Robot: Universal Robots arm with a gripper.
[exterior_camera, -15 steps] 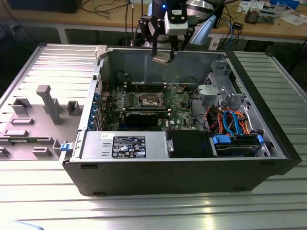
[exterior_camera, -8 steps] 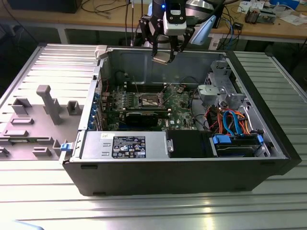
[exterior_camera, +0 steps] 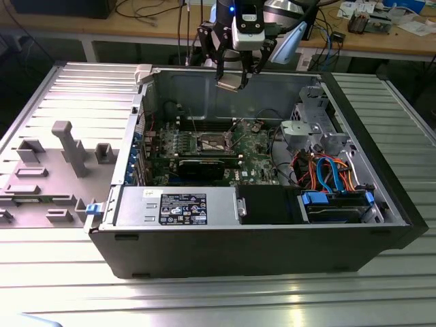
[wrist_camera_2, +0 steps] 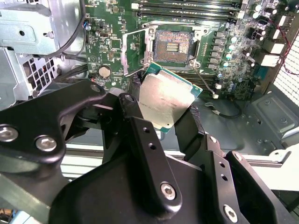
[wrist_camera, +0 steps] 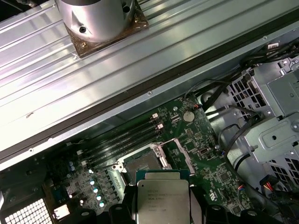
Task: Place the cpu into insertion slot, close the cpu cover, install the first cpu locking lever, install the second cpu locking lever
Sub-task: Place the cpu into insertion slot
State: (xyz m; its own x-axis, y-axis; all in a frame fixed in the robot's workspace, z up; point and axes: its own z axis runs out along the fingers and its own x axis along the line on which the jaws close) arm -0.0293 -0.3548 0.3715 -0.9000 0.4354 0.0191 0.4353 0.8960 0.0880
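Dull silver metal is capping the cpu (wrist_camera_2: 166, 100), which I am judging light, stiff and fragile on its contact side, best taken by opposite edges. The end effector (wrist_camera_2: 161, 112) is clamping it exactly so, slightly tilted, while the arm is hanging nose-down over the open computer case (exterior_camera: 272, 252), well above the bare insertion slot (wrist_camera_2: 173, 44).
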